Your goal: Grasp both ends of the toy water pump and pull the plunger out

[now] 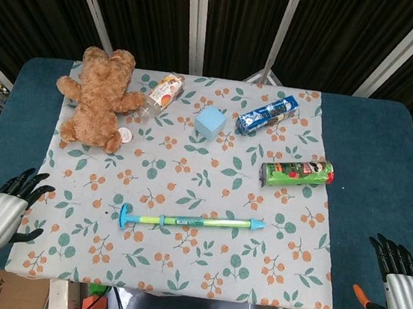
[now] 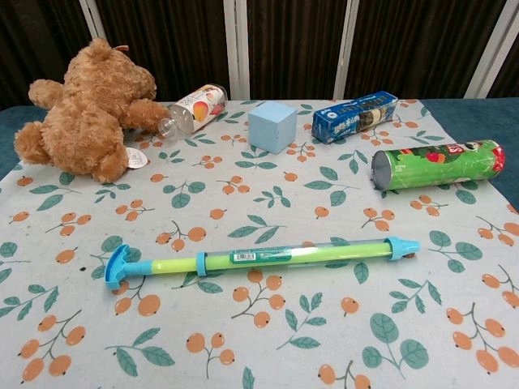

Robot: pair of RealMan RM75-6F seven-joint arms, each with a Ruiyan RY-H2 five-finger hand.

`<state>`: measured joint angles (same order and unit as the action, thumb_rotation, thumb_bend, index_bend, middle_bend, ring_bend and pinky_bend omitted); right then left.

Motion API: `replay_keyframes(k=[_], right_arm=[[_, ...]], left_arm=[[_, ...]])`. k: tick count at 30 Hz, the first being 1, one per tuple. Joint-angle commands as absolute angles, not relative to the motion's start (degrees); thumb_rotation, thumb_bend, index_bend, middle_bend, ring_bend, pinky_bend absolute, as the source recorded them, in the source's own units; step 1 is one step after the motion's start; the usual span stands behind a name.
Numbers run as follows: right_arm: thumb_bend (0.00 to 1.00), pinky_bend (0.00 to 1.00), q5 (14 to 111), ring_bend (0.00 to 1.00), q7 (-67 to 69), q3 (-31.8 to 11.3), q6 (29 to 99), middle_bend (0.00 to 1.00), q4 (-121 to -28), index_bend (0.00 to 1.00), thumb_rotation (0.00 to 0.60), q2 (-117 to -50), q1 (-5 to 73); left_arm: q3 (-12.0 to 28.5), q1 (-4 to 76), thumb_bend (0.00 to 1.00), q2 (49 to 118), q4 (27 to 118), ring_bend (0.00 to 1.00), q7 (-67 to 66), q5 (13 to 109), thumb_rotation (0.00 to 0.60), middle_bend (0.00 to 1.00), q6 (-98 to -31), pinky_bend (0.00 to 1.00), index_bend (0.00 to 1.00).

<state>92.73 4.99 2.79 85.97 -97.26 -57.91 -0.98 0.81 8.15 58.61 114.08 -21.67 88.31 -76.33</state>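
Observation:
The toy water pump (image 1: 189, 221) (image 2: 259, 257) lies flat on the flowered cloth near the front, green tube running left to right. Its blue T-handle (image 2: 118, 267) is at the left end and its blue nozzle (image 2: 401, 247) at the right. My left hand (image 1: 2, 210) hovers at the cloth's front left edge, fingers spread, holding nothing, well left of the handle. At the lower right my right hand (image 1: 400, 287) sits off the cloth, fingers apart and empty, far from the nozzle. Neither hand shows in the chest view.
A brown teddy bear (image 1: 99, 97) lies at the back left, a small bottle (image 1: 162, 93) beside it. A light blue cube (image 1: 210, 122), a blue biscuit pack (image 1: 267, 114) and a green crisps tube (image 1: 296, 172) lie behind the pump. The blue table (image 1: 374, 168) borders the cloth.

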Motion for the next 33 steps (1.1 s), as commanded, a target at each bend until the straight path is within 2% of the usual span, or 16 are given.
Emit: replay_keyframes(k=[1, 5, 10, 16, 33], right_arm=[[0.28, 0.0, 92.6, 0.0, 5.3, 2.8, 85.9, 0.0, -97.2, 0.0, 0.6, -57.8, -1.0], [0.28, 0.0, 92.5, 0.0, 5.6, 2.8, 85.8, 0.0, -97.2, 0.0, 0.6, -57.7, -0.9], [0.28, 0.0, 92.1, 0.0, 5.9, 2.8, 85.4, 0.0, -97.1, 0.0, 0.6, -57.6, -0.8], [0.28, 0.0, 92.2, 0.0, 6.3, 2.9, 85.4, 0.0, -97.1, 0.0, 0.6, -57.4, -0.8], [0.28, 0.0, 92.3, 0.0, 7.2, 3.0, 84.9, 0.0, -97.2, 0.0, 0.6, -57.3, -0.5]], left_arm=[[4.5, 12.7, 0.23, 65.4, 117.2, 0.07, -31.0, 80.5, 0.6, 0.14, -71.9, 0.2, 0.31], [6.7, 15.9, 0.27, 71.3, 117.5, 0.08, -38.6, 73.7, 0.6, 0.17, -70.6, 0.22, 0.37], [9.3, 21.2, 0.3, 80.9, 114.4, 0.08, -50.0, 64.7, 0.6, 0.18, -70.5, 0.22, 0.4], [9.0, 24.0, 0.31, 87.3, 111.8, 0.08, -56.4, 59.5, 0.6, 0.19, -73.0, 0.22, 0.43], [10.0, 29.3, 0.33, 97.6, 106.0, 0.08, -62.4, 50.1, 0.6, 0.19, -77.3, 0.22, 0.45]])
